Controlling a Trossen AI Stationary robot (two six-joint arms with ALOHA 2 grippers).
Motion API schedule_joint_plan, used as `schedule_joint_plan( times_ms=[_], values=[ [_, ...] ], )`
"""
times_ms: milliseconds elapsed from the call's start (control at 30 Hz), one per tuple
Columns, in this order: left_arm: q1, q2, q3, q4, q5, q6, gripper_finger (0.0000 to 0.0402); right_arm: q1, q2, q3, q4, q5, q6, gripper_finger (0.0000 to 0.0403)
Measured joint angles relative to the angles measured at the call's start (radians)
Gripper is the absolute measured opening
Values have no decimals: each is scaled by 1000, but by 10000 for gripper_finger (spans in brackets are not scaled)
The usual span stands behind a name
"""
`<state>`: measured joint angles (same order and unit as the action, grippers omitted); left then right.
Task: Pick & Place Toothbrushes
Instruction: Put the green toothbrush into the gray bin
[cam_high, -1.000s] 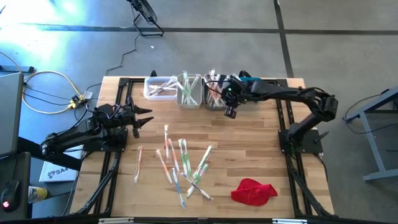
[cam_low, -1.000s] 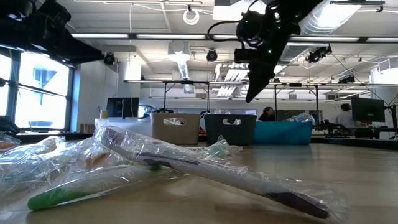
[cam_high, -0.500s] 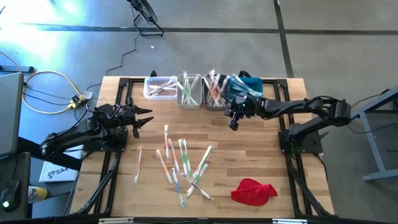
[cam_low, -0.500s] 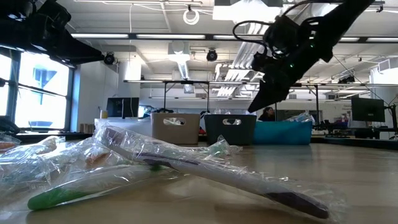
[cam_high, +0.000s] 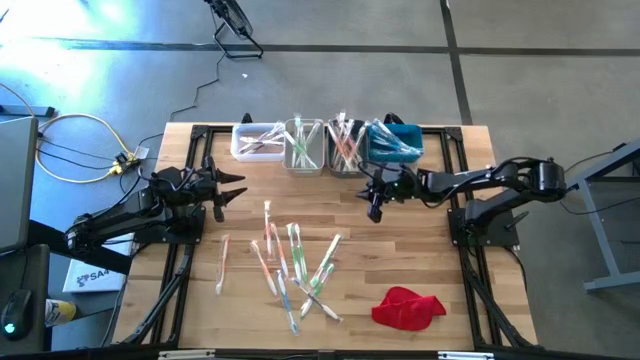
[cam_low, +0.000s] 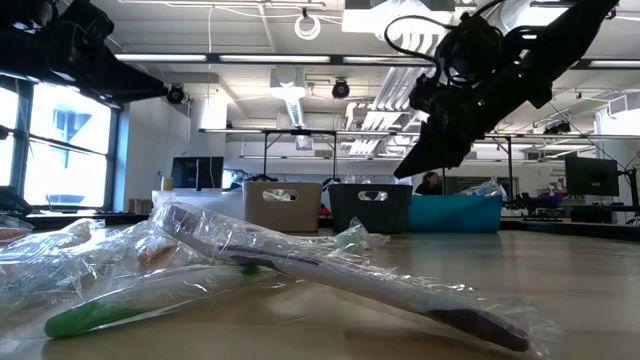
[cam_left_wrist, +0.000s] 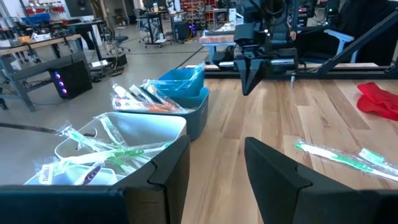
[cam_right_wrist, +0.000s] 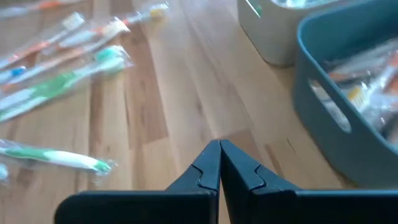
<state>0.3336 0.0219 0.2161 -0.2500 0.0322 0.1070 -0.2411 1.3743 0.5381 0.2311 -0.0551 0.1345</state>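
Right gripper above bare desk just in front of the grey bin, fingers pressed together, empty. Left gripper parked at the desk's left edge, fingers parted, empty. Toothbrushes scattered mid-desk; wrappers blur nearest ones in low view.

Desk: you see light wood planks with visible grain.
Toothbrushes: pink, orange, green, blue and white handles in clear wrappers.
Cloth: plain red.
Bins: white, beige, grey, blue.
Arms: dark throughout.
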Motion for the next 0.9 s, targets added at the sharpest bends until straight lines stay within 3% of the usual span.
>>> schedule_joint_plan(
  times_ms=[200,567,667,900],
  values=[
    [0,0,0,16,1,-7,150,35,0,0,96,0,0,2],
    [0,0,0,16,1,-10,150,61,0,1,444,-38,-43,2],
    [0,0,0,16,1,-9,150,81,1,25,432,-53,-122,2],
    [0,0,0,16,0,-9,150,169,9,156,215,46,-308,2]
  ],
)
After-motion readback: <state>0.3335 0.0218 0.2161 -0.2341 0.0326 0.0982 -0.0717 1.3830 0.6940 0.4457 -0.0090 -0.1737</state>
